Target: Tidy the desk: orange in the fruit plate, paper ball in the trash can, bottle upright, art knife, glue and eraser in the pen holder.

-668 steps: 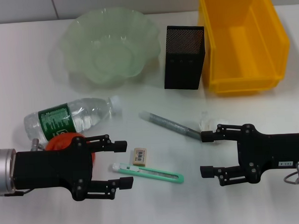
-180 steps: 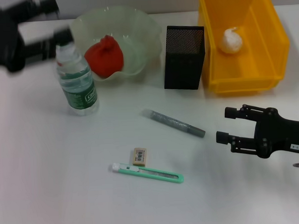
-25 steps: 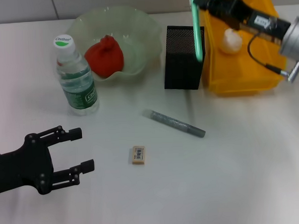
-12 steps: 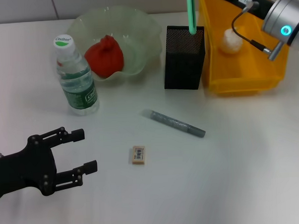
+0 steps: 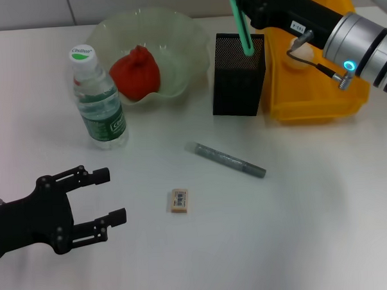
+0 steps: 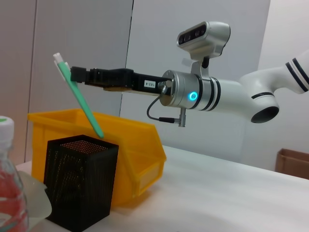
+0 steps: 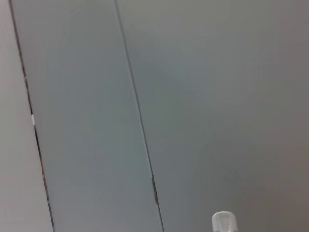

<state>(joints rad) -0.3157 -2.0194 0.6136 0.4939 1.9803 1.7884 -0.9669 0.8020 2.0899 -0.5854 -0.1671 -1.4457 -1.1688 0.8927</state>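
My right gripper (image 5: 241, 3) is shut on the green art knife (image 5: 242, 27) above the black mesh pen holder (image 5: 237, 79). The knife is tilted, with its lower end just above the holder's opening; the left wrist view shows the same knife (image 6: 79, 99), holder (image 6: 79, 186) and gripper (image 6: 79, 75). My left gripper (image 5: 110, 195) is open and empty, low at the front left. The orange (image 5: 136, 73) lies in the green fruit plate (image 5: 182, 43). The bottle (image 5: 98, 104) stands upright. The grey glue stick (image 5: 226, 159) and the eraser (image 5: 179, 201) lie on the table. The paper ball (image 5: 295, 59) is in the yellow bin, mostly hidden by my right arm.
The yellow bin (image 5: 319, 91) stands right of the pen holder, touching it. The white table (image 5: 300, 230) extends to the front and right. The right wrist view shows only grey wall panels and the knife's white end (image 7: 223, 222).
My right gripper has shifted left and risen, tilting the art knife so its lower end is just above the pen holder. My left gripper has barely moved.
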